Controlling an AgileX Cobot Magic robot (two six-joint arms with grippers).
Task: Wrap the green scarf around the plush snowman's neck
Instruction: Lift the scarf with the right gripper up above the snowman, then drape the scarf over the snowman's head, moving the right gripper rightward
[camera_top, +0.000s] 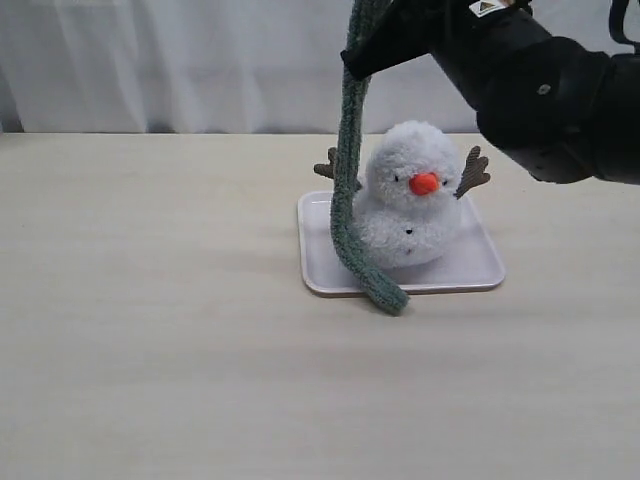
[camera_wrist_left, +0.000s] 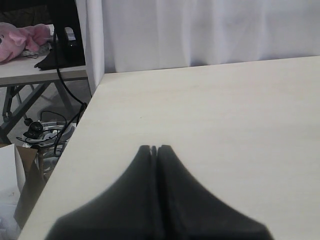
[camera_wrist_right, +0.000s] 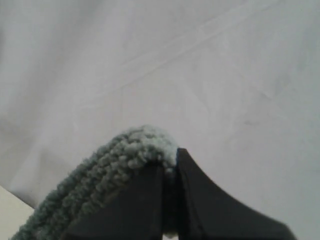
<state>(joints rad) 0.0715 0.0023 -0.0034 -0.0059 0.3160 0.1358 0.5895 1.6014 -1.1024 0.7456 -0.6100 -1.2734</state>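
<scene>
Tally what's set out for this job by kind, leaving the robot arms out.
plush snowman: 1
green scarf: 1
white tray: 1
Total: 3

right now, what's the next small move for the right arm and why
Probably shift the right fingers sideways toward the snowman, so the scarf comes to lie against its neck. The fingers are shut on the scarf's top end. The scarf hangs straight down beside the snowman, its tail curled over the tray's front edge, so nothing is wrapped yet.
</scene>
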